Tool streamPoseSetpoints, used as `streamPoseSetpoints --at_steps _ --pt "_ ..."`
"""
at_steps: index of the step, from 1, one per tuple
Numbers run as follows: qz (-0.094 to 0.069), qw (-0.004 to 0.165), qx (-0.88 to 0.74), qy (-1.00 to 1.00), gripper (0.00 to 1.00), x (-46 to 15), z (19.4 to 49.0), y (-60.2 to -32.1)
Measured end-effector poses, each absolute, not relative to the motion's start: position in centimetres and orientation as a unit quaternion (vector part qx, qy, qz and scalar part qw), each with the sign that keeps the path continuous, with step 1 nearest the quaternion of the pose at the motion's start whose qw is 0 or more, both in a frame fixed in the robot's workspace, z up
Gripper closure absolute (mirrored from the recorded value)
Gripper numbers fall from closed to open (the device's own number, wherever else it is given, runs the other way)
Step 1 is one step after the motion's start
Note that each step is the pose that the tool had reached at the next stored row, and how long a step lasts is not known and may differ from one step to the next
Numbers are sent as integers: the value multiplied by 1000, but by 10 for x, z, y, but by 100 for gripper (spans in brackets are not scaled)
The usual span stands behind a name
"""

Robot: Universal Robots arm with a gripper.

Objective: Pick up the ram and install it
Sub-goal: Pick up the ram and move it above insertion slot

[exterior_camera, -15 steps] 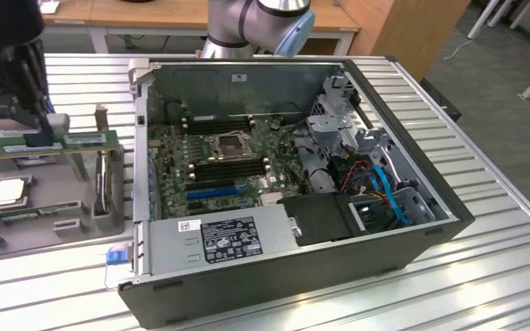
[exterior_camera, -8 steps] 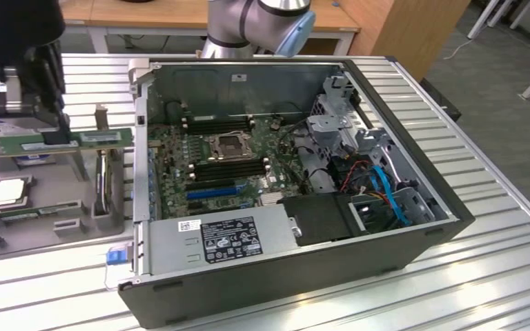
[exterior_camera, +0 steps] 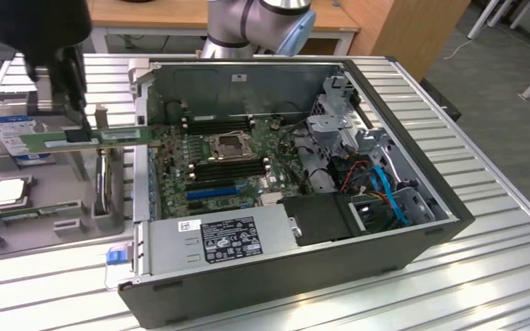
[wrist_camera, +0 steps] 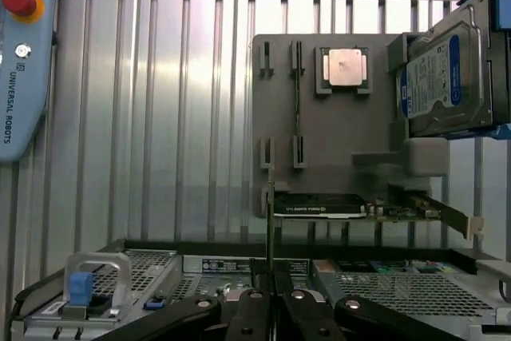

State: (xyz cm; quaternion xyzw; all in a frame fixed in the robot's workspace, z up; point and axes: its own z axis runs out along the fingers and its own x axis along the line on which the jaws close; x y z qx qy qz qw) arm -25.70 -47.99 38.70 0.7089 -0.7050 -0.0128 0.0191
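The ram [exterior_camera: 108,136] is a long green stick held level in the air, just outside the open computer case [exterior_camera: 292,279], on the exterior view's left. My gripper [exterior_camera: 70,127] is shut on it from above, near the middle. In the wrist view the ram [wrist_camera: 270,213] shows edge-on as a thin vertical strip rising from between my closed fingers [wrist_camera: 251,309]. Inside the case, the long black motherboard slots [exterior_camera: 231,170] lie on either side of the processor socket [exterior_camera: 228,146].
A grey parts holder [exterior_camera: 63,186] beside the case carries a hard drive [exterior_camera: 12,131], a processor chip [exterior_camera: 7,192] and an upright expansion card [exterior_camera: 108,183]. The power supply [exterior_camera: 219,238] fills the case's near side, with cables at its right. A teach pendant [wrist_camera: 24,53] lies on the slatted table.
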Motion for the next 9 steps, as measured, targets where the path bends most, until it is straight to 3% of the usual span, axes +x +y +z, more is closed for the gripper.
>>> streamPoseSetpoints --at_steps 9 --pt "-13 19 709 -705 88 -217 387 -480"
